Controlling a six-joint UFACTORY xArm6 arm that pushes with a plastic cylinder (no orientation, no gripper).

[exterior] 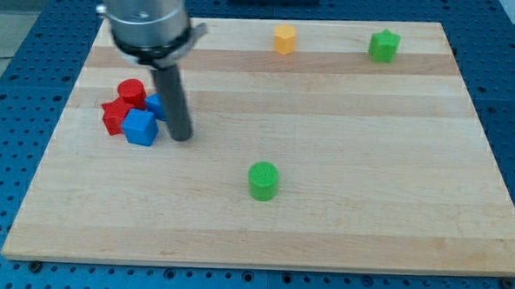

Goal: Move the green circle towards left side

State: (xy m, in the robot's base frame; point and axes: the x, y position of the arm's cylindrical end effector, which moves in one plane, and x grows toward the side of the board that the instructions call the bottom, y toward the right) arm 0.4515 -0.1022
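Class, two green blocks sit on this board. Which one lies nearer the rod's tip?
The green circle near the view's bottom; the green star sits far off at top right from my tip.

Illumination is bright, even and diffuse, with no glare on the wooden board [328, 121]. Blocks cast faint, short shadows only. The arm's upper housing [146, 13] appears slightly motion-blurred; remaining areas are sharp.

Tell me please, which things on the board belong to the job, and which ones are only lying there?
Belong to the job:
green circle
my tip, at the view's left, far from the circle

Only lying there:
green star
yellow block
two red blocks
two blue blocks, beside my tip
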